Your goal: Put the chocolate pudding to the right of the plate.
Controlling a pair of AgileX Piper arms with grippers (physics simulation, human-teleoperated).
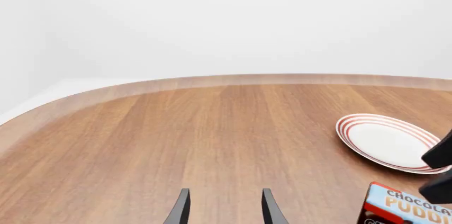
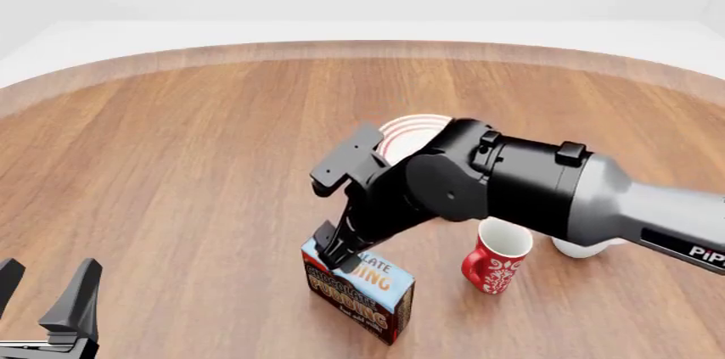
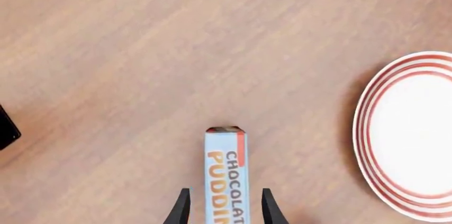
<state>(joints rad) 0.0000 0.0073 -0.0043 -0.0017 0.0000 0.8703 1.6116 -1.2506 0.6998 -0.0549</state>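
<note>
Right wrist view, chocolate pudding [image 3: 227,181] between right hand [image 3: 223,208] fingers

The right arm [image 2: 510,185] is bulky, with glossy black rounded housings, a grey forearm lettered "PiP" in white, and a black camera bracket. Both grippers, left gripper [image 2: 46,291] included, have thin, tapered black fingers [image 3: 180,208].

obstacles: red mug [image 2: 497,262] and white mug [image 2: 583,247] at 4 o'clock of plate [image 2: 406,133] | free: bare wood at plate's 9 to 12 o'clock
</note>
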